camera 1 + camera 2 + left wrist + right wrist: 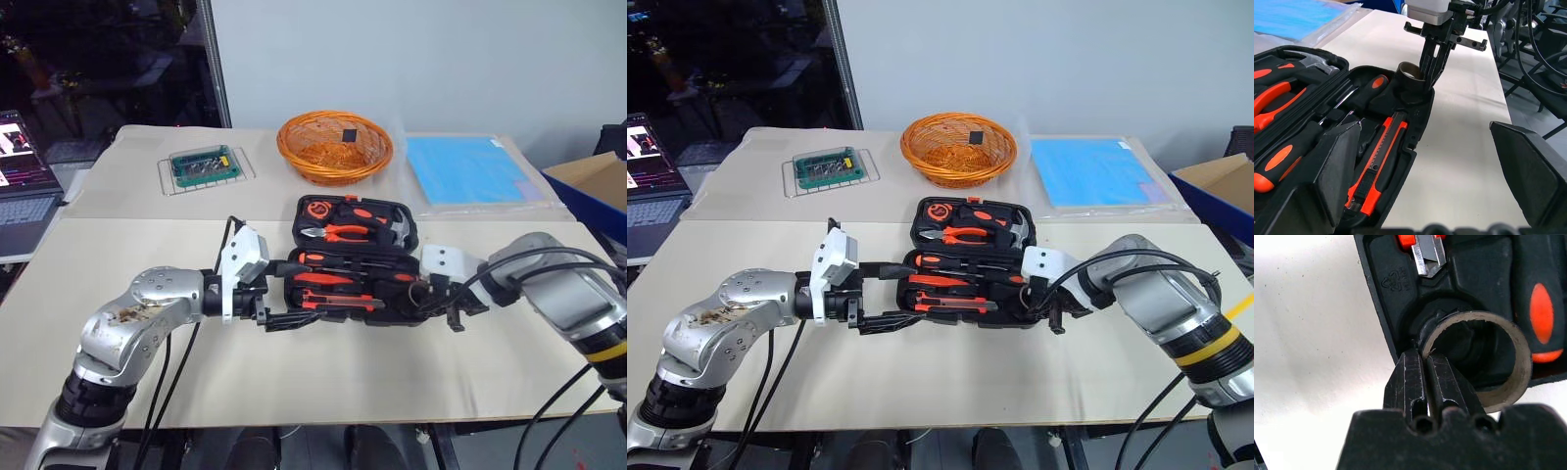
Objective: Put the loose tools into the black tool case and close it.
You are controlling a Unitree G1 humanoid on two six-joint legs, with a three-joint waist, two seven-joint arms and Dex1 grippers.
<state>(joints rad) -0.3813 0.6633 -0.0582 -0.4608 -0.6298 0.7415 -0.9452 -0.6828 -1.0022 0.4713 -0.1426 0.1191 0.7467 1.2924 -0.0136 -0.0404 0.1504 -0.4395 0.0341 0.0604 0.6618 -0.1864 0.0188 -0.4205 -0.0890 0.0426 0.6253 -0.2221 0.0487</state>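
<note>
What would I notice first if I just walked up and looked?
The open black tool case in the middle of the table, full of orange-and-black tools. The right hand pinches the wall of the tape ring at the case's right end, while the left hand, fingers wide, waits at its left end. Behind sits an orange wicker basket.

On the black moulded plastic tool case you can make out an embossed recycling triangle of three arrows near its rim, the small mark inside it too fine to read, no other text, brand or number legible to you
</note>
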